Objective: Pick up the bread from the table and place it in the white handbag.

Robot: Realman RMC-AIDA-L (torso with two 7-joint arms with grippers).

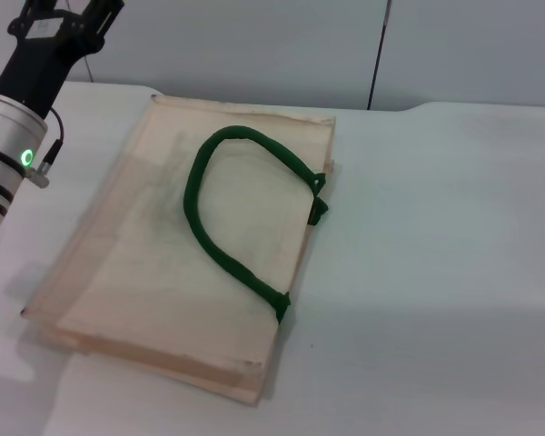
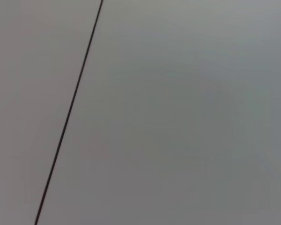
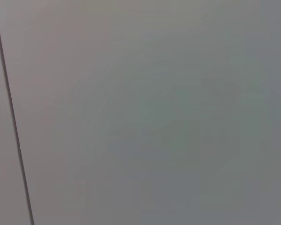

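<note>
On the counter [image 1: 436, 272] the handbag [image 1: 163, 272] lies flat, the bread is not in view, and the left claw [image 1: 64, 23], far left, is raised and open, so any reach risks snagging the green handle [image 1: 218, 227].

White handbag [image 1: 163, 263] flat on table [image 1: 436, 272], green handle [image 1: 220, 227] on top.

Silver left arm [image 1: 4, 145], black bands, green light, black wrist.
</note>
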